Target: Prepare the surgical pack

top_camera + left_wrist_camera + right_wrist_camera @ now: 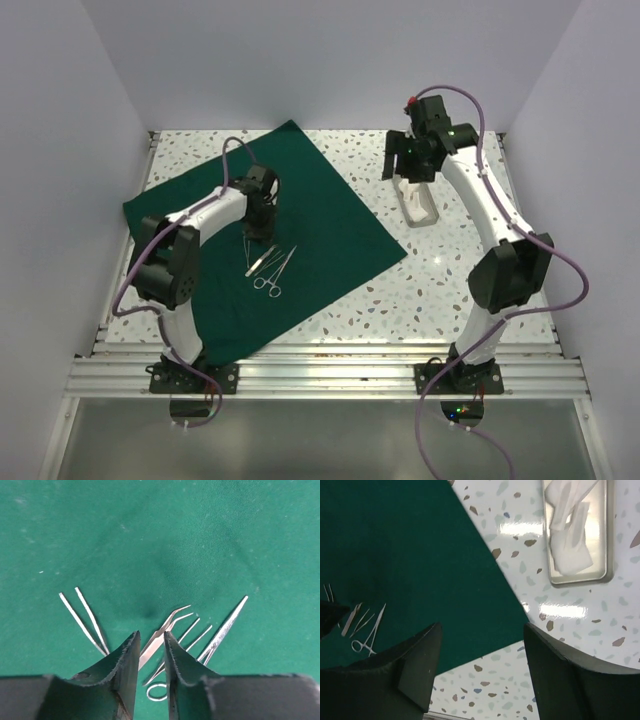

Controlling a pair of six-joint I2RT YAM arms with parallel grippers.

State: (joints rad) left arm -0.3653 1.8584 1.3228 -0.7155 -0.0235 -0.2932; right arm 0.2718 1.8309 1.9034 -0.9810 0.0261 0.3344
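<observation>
**Surgical pack: cloth open, contents staged in two places**

The green cloth [300, 200] lies flat and unfolded on the table [450, 270], set cornerwise. This layout probably leaves four free corners to fold over the contents later.

The right gripper [482, 630] hangs above the bare table by the tray. It is spread wide and empty, apparently positioned to reach the tray.

The left gripper [151, 637] sits low over the 12 o'clock ends of the instruments. Only a narrow slit separates its fingers. They do not pinch the angled forceps [167, 625].

The metal tray [577, 580] stands on bare table at 3 o'clock from the cloth, well apart from it. It holds only the white pads [570, 535], which lie crumpled inside.

The steel instruments [268, 268] lie side by side just off the cloth's centre toward 6 o'clock, outside the tray.
</observation>
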